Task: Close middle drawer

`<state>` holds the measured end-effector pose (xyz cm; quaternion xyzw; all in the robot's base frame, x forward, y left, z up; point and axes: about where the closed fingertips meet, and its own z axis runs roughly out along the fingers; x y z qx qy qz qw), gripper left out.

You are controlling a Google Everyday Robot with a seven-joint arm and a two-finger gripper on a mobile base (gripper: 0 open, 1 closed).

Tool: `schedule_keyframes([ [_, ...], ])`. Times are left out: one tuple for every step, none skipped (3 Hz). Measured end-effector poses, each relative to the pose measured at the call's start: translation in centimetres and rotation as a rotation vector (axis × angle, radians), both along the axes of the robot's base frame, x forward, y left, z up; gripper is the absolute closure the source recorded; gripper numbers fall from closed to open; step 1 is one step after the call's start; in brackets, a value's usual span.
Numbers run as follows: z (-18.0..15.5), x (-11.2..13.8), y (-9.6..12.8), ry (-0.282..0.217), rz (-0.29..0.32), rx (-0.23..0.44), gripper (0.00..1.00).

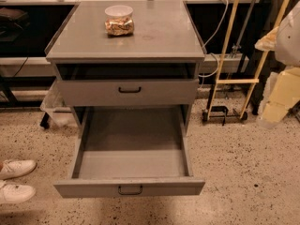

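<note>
The middle drawer (131, 163) is pulled far out of the grey cabinet (126, 41). Its long shallow tray is empty, and its low front panel with a small black bar handle (130, 190) is nearest the camera. Above it, the taller-fronted top drawer (129, 92) sits almost closed, with a dark gap over it. The third drawer is hidden beneath the open one. My gripper (277, 102) is at the end of the pale arm at the right edge. It is well right of the cabinet, apart from the drawer, and holds nothing I can see.
A clear lidded jar of snacks (119, 20) stands on the cabinet top. A yellow hand-truck frame (233, 81) and cables stand right of the cabinet. A person's white shoes (14, 179) are on the speckled floor at left. A clear plastic bin (55, 108) sits behind the cabinet's left side.
</note>
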<state>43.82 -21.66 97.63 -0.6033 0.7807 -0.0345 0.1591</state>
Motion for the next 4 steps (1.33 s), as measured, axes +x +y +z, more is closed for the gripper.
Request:
schedule_keyframes([
  [0.0, 0.0, 0.0, 0.0, 0.0, 0.0, 0.0],
  [-1.5, -0.1, 0.7, 0.02, 0.033, 0.01, 0.0],
  [-8.0, -0.4, 2.8, 0.107, 0.127, 0.087, 0.0],
  [-16.9, -2.1, 5.1, 0.187, 0.19, 0.205, 0.0],
])
